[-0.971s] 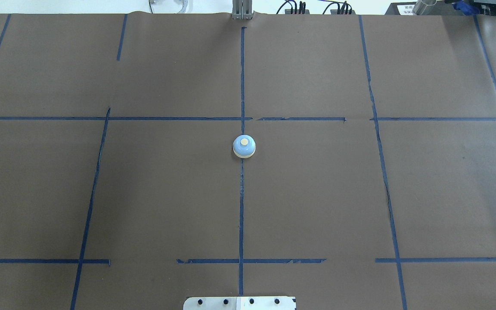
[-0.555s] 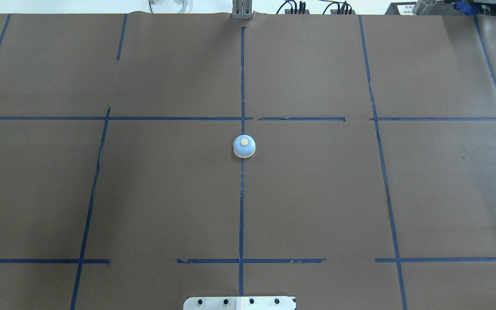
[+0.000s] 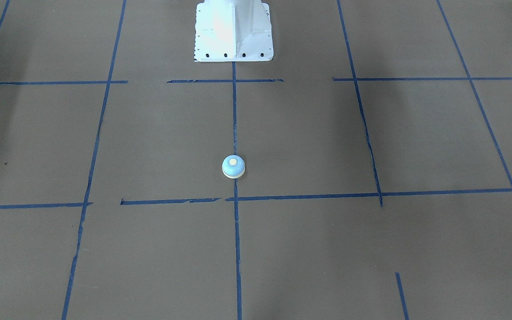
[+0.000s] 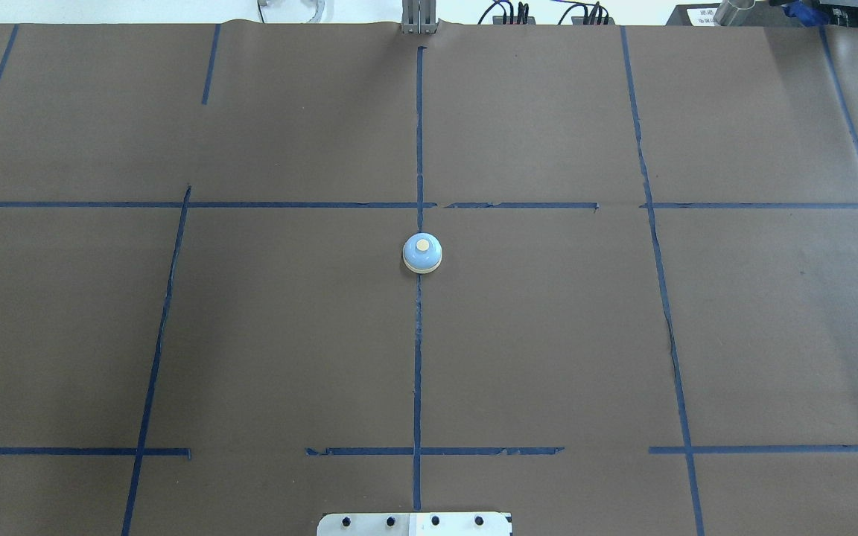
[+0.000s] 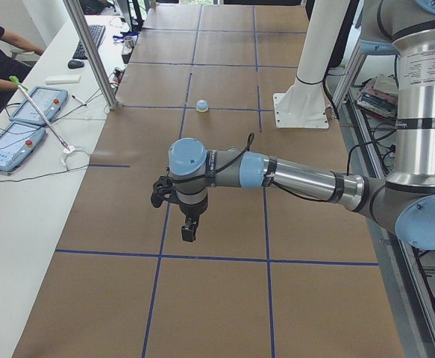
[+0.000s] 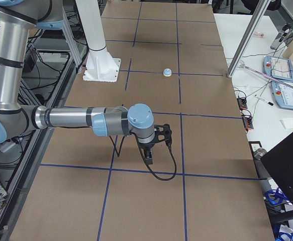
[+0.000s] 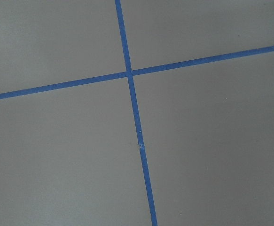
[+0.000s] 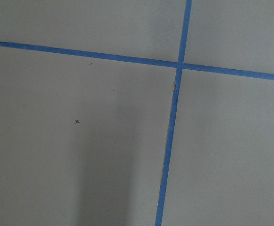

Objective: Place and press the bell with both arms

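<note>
1. Left arm (image 5: 292, 175): nearest in the left-end view, stretched level over the brown paper (image 5: 217, 298). The left gripper (image 5: 189, 230) points down, just beside a blue tape line (image 5: 160, 246). This side view is too small to tell whether the jaws are parted or closed.
2. Right arm (image 6: 71, 119): nearest in the right-end view, also level. The right gripper (image 6: 149, 155) points down above the paper, near a tape crossing. The state of its jaws cannot be told.
3. Wrist cameras: each shows only paper and crossing tape.
4. Bell (image 4: 422, 254): at mid-table, upright with its button up, sitting on the centre tape line. It is just on the robot's side of the far cross line and well apart from both grippers.
5. Pedestal (image 3: 234, 31): white, at the robot's edge, in line with the bell.
</note>
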Robot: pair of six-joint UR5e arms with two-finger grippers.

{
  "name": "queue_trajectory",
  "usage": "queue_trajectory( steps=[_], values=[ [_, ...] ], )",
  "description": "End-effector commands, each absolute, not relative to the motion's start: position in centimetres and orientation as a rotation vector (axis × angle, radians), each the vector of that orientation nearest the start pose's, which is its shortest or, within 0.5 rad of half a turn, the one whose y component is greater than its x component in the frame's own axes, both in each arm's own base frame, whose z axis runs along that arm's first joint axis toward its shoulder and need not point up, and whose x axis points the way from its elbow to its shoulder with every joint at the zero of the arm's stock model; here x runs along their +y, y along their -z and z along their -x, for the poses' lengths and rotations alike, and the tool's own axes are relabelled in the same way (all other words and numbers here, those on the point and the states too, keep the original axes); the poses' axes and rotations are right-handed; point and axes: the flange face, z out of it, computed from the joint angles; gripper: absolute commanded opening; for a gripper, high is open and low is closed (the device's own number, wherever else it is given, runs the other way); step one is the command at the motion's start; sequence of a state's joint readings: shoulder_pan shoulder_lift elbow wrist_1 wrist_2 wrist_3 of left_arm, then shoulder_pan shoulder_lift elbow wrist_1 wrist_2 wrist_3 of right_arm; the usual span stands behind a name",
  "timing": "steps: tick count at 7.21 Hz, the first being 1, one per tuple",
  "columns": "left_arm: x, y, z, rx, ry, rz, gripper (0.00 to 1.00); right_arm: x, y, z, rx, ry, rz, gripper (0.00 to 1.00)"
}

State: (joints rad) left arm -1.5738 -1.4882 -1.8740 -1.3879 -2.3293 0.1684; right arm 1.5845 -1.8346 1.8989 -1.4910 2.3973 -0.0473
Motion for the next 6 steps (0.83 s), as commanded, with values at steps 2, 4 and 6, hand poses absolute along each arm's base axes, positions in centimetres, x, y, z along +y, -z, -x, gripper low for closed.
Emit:
queue_trajectory(
  steps=[2, 4, 6],
  values=[
    [-44.1, -57.6, 6.6, 0.756, -0.171, -0.097, 1.00, -39.2, -60.2, -6.0, -0.812, 0.100, -0.150, 1.00],
    [-43.5, -59.1, 6.5, 0.760, -0.158, -0.064, 1.00, -41.3, -59.1, -3.8, -0.807, 0.155, -0.143, 1.00],
    [-42.9, -60.6, 6.6, 0.765, -0.130, -0.020, 1.00, -43.2, -58.0, -3.1, -0.787, 0.166, -0.121, 1.00]
  ],
)
